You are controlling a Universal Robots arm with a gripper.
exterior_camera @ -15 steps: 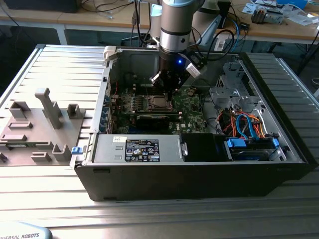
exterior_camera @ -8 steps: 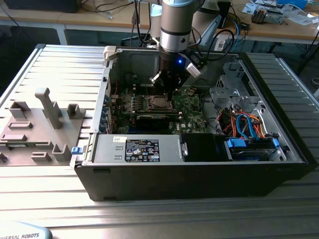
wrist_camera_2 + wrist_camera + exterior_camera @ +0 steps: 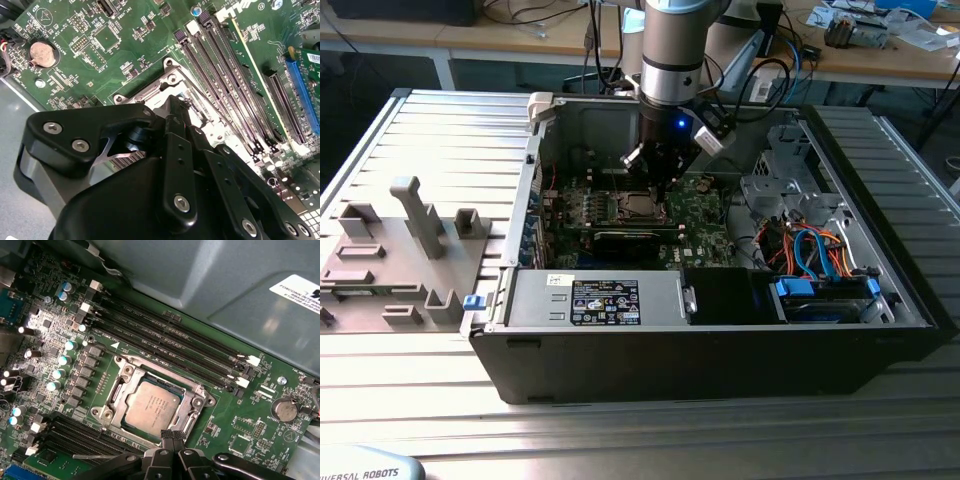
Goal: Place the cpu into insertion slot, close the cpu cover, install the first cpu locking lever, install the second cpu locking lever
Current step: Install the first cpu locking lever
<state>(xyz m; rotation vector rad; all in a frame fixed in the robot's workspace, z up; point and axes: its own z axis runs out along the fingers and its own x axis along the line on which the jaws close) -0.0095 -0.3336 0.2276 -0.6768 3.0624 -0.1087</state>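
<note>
Jaws pinched together, holding nothing; gripper tips at edge of cpu cover, cpu seated.

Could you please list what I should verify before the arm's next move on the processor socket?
1. cpu lying flat and square: ok.
2. cpu cover down around the cpu's edges: ok.
3. tool shut, tip at the cover's near edge in the first wrist view: ok.
4. Thin metal lever beside the socket latched: cannot tell.
5. Tool clear of the memory slots: ok.
</note>
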